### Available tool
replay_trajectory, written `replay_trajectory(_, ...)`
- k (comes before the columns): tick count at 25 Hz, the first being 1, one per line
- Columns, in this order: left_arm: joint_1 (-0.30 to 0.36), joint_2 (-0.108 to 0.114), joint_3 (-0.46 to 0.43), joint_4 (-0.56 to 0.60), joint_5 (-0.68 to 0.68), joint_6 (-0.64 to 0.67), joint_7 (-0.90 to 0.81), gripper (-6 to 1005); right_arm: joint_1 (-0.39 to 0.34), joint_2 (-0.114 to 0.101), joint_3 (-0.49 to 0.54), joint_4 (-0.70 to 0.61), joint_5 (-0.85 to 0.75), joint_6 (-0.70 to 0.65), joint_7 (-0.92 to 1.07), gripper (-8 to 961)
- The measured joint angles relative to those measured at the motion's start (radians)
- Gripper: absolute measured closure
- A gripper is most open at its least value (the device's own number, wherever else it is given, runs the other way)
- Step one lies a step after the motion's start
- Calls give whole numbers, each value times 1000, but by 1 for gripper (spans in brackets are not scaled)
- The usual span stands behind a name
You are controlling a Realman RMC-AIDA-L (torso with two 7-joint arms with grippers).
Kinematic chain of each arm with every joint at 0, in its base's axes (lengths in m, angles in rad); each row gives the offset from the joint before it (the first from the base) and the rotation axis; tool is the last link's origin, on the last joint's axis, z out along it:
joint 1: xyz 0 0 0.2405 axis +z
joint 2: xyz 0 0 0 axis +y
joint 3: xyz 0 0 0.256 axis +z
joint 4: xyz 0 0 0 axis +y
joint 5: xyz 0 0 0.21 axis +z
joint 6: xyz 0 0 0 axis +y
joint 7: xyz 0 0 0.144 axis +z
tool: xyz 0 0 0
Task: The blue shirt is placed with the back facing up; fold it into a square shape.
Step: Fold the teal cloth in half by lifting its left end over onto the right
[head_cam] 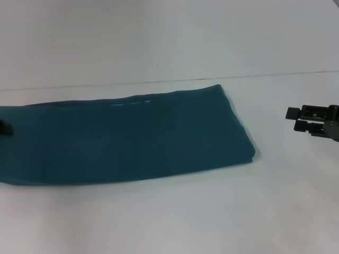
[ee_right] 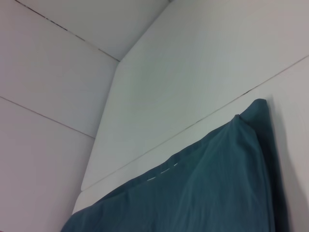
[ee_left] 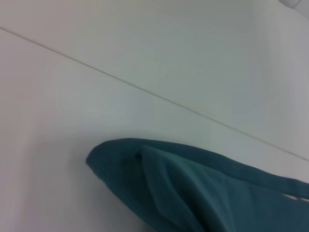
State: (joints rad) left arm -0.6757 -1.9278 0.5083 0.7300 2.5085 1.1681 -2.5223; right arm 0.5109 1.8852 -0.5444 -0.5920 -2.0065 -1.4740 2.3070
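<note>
A white table (head_cam: 175, 211) fills the head view, and across its middle the blue shirt (head_cam: 127, 140) lies flat as a long folded band running from the left edge of the view to a squared end right of centre, with a bit of pale stitching showing along its far edge. The right gripper (head_cam: 292, 119) hovers over bare table well to the right of that end, its two black fingers part open and holding nothing. The left gripper (head_cam: 4, 127) is just a dark tip at the view's left edge over the shirt, and I cannot tell how its jaws stand.

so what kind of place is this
Probably a robot test bench: a bare white table against plain white walls, holding only the blue shirt, with the right gripper alongside.
</note>
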Motion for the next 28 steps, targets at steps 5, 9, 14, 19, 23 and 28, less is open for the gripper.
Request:
replay_trajectory(5,-22,-8,15,83,-1,101,-108,922,5,3,-2,0,0,0,-9,349)
replay_trajectory(9,-61,-8,28,143,-3,184,-193,922,8,3,-4,0,0,0,-9,351)
replay_trajectory(14,-109,-11,109,231,0,247,-280,922,11,4,-5,0,0,0,-12,352)
replay_trajectory(19,-166,-10,137,278,2,292,-317,922,11,5,-6,0,1,0,-12,354)
replay_trajectory(23,-216,-2,148,297,5,323,-329,922,14,5,-7,0,1,0,-12,355)
replay_trajectory(28,-268,-4,179,303,6,341,-340,922,14,5,-9,0,0,0,-12,357)
